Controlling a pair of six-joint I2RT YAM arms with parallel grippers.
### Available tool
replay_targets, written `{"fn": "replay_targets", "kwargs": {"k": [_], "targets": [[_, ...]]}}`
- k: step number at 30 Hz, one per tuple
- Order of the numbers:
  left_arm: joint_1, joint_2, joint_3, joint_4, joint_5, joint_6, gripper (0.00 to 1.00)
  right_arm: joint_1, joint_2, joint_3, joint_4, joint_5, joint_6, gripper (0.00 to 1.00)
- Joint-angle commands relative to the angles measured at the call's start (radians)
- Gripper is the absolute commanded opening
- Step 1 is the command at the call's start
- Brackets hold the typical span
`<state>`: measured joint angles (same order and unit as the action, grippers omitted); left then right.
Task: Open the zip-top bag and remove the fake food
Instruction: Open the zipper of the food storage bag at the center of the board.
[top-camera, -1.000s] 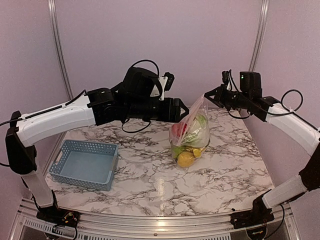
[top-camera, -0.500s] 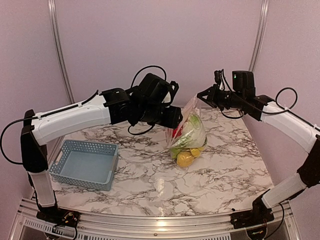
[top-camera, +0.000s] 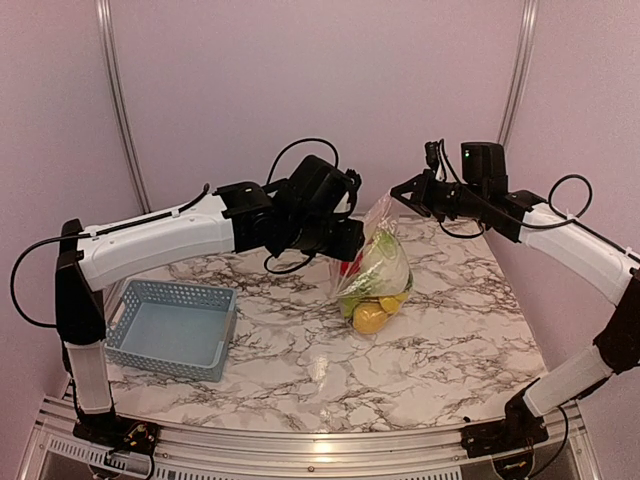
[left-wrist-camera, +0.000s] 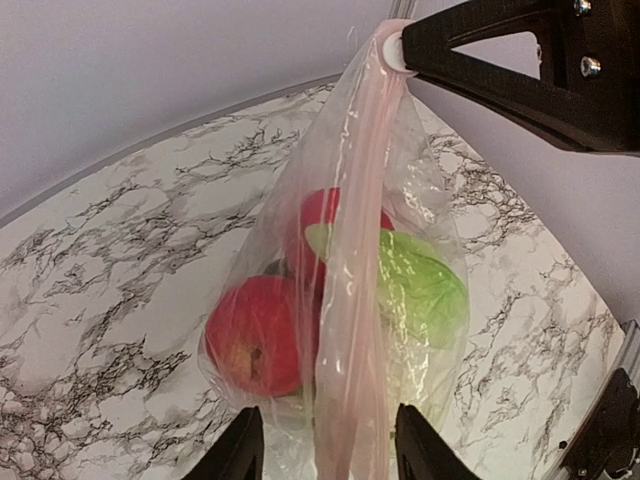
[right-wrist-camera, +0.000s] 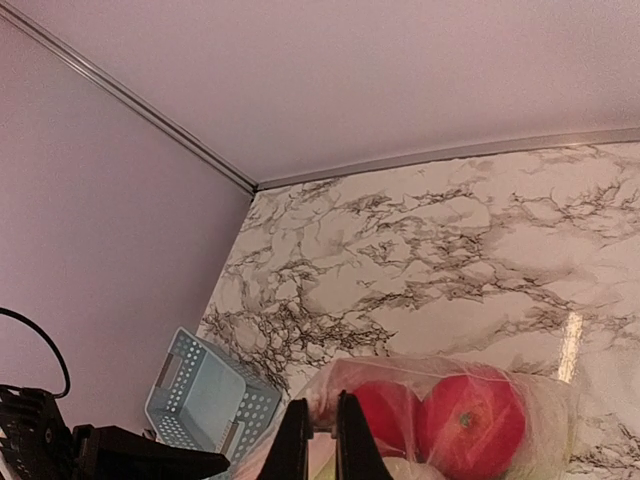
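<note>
Right jaws pinch zip-top bag (left-wrist-camera: 345, 200) corner; left jaws straddle edge.

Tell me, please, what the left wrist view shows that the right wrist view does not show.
Only the left wrist view shows the green cabbage clearly. It also shows the pink zip strip of the zip-top bag passing between the open fingers of the left gripper, and the right gripper from outside, pinching the bag's top. Only the right wrist view shows the light blue basket. Both views show the bag, two red apples inside it and the marble table.
</note>
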<state>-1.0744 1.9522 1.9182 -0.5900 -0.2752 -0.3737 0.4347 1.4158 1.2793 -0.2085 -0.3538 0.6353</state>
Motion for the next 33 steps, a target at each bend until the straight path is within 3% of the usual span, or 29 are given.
{"fn": "replay_targets", "kwargs": {"k": [1, 7, 13, 17, 21, 25, 27, 31, 33], "targets": [[0.006, 0.012, 0.037, -0.027, -0.063, 0.012, 0.45, 0.015, 0.008, 0.034, 0.023, 0.005, 0.007, 0.00], [0.016, 0.038, 0.060, -0.028, -0.035, 0.025, 0.27, 0.025, 0.009, 0.033, 0.021, 0.010, 0.005, 0.00], [0.017, 0.053, 0.069, -0.028, -0.031, 0.024, 0.26, 0.031, 0.010, 0.033, 0.023, 0.015, 0.006, 0.00], [0.018, 0.054, 0.070, -0.035, -0.039, 0.024, 0.34, 0.035, 0.012, 0.037, 0.022, 0.018, 0.004, 0.00], [0.018, 0.054, 0.067, -0.039, -0.068, 0.021, 0.31, 0.036, 0.015, 0.037, 0.023, 0.016, 0.003, 0.00], [0.021, 0.059, 0.069, -0.038, -0.071, 0.021, 0.18, 0.036, 0.016, 0.036, 0.024, 0.014, 0.000, 0.00], [0.023, 0.063, 0.071, -0.038, -0.054, 0.015, 0.02, 0.039, 0.018, 0.039, 0.023, 0.014, -0.005, 0.00], [0.025, 0.035, 0.066, -0.015, 0.019, -0.009, 0.00, 0.064, 0.027, 0.066, -0.012, 0.049, -0.043, 0.01], [0.025, 0.000, 0.039, 0.022, 0.060, -0.038, 0.00, 0.080, 0.028, 0.080, -0.033, 0.075, -0.066, 0.08]]}}
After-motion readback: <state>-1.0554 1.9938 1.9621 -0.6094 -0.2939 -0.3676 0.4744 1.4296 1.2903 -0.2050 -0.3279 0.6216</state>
